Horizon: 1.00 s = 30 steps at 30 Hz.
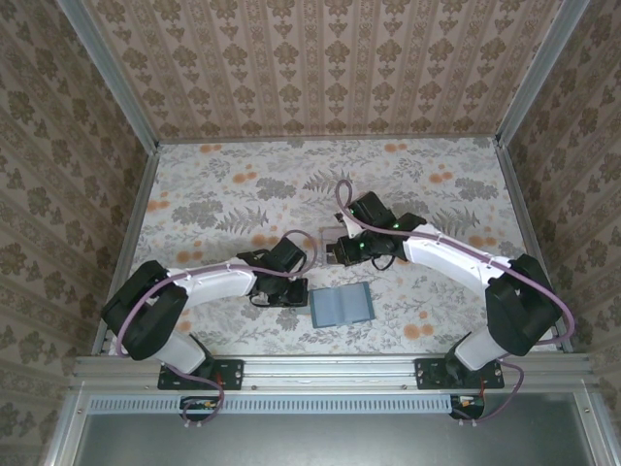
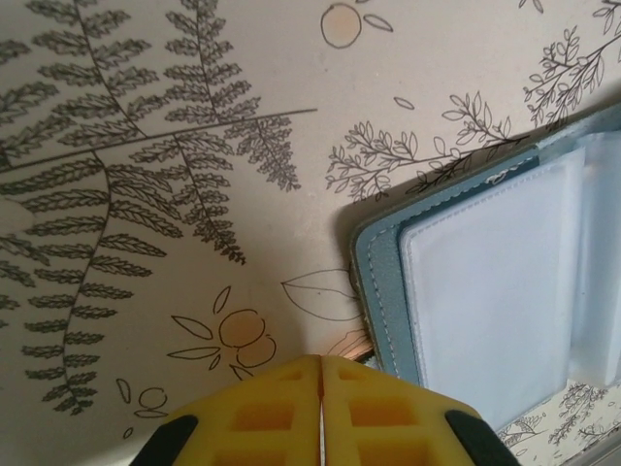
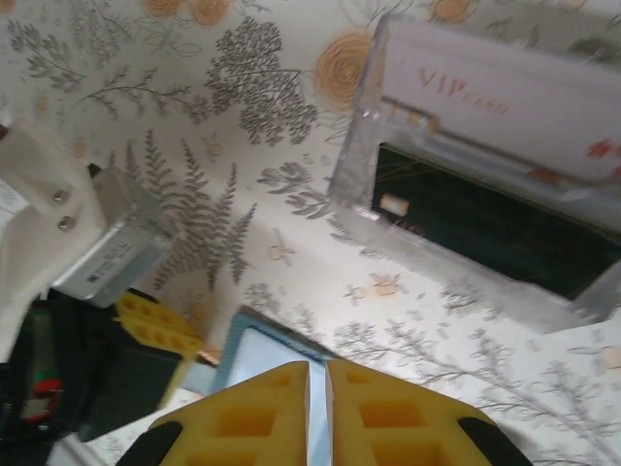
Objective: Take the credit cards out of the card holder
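The teal card holder (image 1: 342,305) lies open and flat on the flowered table; its clear pocket faces (image 2: 495,291) look pale with no card showing. My left gripper (image 1: 294,291) is at its left edge, with yellow fingers (image 2: 281,408) shut on nothing just off the holder's corner. My right gripper (image 1: 337,255) hovers behind the holder (image 3: 254,351), jaws all but closed and nothing between them. A pale credit card (image 3: 485,92) printed "VIP" and a dark credit card (image 3: 495,218) lie in a clear plastic box (image 3: 354,184).
The clear box (image 1: 325,236) sits just behind the holder, partly under the right wrist. The left gripper's fingers (image 3: 155,325) show close by in the right wrist view. Metal rails and patterned walls enclose the table (image 1: 213,194); bare cloth lies to the far left and right.
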Each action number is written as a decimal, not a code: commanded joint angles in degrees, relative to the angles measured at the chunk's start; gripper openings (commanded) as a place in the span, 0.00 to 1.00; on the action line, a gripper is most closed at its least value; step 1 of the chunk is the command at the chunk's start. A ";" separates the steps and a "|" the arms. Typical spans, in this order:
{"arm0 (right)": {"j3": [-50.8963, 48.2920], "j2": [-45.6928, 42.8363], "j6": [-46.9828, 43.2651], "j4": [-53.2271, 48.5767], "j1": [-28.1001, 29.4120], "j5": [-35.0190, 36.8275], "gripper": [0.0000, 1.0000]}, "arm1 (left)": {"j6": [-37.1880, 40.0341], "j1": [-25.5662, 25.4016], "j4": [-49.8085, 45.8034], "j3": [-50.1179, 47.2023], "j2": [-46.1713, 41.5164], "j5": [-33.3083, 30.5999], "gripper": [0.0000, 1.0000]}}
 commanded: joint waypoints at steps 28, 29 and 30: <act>-7.58 4.23 22.33 8.72 7.95 -7.52 0.15 | -1.83 -3.69 -0.05 -0.66 0.84 -1.04 0.05; -7.69 4.61 22.22 8.83 8.16 -7.43 0.15 | -1.90 -3.70 0.22 -0.93 0.93 -1.17 0.04; -7.90 5.22 22.34 8.91 8.26 -7.21 0.14 | -2.00 -3.67 0.41 -1.28 0.93 -1.18 0.04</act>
